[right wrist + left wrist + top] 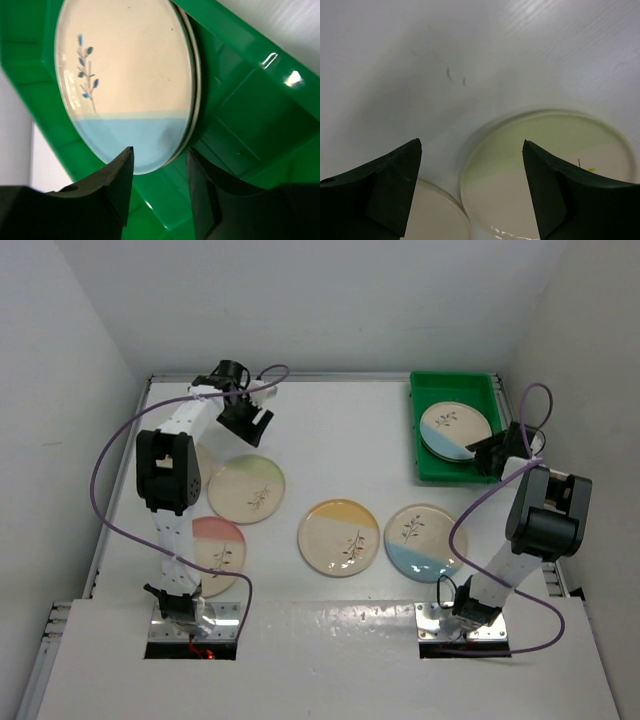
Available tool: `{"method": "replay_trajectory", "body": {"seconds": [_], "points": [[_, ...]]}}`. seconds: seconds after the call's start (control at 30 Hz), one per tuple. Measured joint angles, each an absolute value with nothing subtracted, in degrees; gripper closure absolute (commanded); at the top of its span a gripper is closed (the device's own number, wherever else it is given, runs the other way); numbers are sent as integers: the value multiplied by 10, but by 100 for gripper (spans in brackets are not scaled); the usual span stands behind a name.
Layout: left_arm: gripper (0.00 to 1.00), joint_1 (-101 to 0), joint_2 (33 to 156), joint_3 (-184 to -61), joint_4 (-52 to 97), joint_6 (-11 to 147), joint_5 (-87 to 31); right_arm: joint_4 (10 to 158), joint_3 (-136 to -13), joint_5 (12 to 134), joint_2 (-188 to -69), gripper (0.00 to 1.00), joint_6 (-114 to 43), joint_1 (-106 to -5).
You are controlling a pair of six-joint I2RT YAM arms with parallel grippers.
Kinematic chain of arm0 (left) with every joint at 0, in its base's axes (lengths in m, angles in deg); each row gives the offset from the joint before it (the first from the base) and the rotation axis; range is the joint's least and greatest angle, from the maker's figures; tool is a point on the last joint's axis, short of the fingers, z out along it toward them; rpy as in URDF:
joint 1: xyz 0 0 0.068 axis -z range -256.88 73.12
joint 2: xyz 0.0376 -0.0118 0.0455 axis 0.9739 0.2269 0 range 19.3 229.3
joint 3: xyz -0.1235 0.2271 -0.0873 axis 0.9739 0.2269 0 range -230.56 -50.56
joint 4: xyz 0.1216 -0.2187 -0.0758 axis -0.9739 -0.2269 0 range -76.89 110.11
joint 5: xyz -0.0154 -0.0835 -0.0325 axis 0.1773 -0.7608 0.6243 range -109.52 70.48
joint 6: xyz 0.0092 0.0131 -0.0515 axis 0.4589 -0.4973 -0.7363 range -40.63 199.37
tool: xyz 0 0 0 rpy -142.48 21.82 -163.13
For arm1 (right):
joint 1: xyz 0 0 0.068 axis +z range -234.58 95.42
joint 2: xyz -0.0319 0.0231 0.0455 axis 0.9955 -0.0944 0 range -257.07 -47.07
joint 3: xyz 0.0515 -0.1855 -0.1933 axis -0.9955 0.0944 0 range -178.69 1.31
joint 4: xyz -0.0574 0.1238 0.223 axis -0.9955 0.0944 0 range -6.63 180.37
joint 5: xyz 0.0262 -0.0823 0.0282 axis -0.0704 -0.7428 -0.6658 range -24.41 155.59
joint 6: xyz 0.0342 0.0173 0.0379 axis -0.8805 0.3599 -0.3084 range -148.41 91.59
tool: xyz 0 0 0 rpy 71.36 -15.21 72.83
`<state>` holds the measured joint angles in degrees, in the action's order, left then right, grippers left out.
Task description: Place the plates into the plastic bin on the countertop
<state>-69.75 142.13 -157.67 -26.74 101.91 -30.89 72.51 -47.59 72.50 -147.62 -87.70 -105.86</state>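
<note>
Top external view: green bin [428, 476], far right of worktop [330, 420], holds stacked plates [455, 428]; five others loose. Left fingers [247, 422] spread, empty, near green plate [246, 489]. Right fingers [487, 455] parted, empty, at the stack's rim.

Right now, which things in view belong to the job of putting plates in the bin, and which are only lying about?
For the job: bin; plates in the bin; green plate; further plate beside it, colour hidden; pink plate; yellow plate; blue plate; countertop.

Only lying about: purple cables, which are rig wiring.
</note>
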Motion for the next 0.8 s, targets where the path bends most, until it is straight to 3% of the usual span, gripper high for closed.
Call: {"method": "replay_trajectory", "body": {"seconds": [0.2, 0.53, 0.67, 0.7, 0.8], "points": [[15, -701, 1421, -1542, -314, 1028, -267, 823, -520, 675, -1465, 53, -801, -1037], [25, -749, 1421, -1521, -323, 1000, -254, 901, -547, 607, -1371, 45, -661, -913], [38, -755, 1430, -1507, -343, 1017, -300, 899, -543, 607, -1309, 43, -626, -875], [46, -754, 1437, -1508, -345, 1021, -307, 899, -543, 607, -1296, 43, -618, -866], [51, -753, 1461, -1510, -351, 1033, -313, 899, -543, 608, -1273, 40, -600, -838]]}}
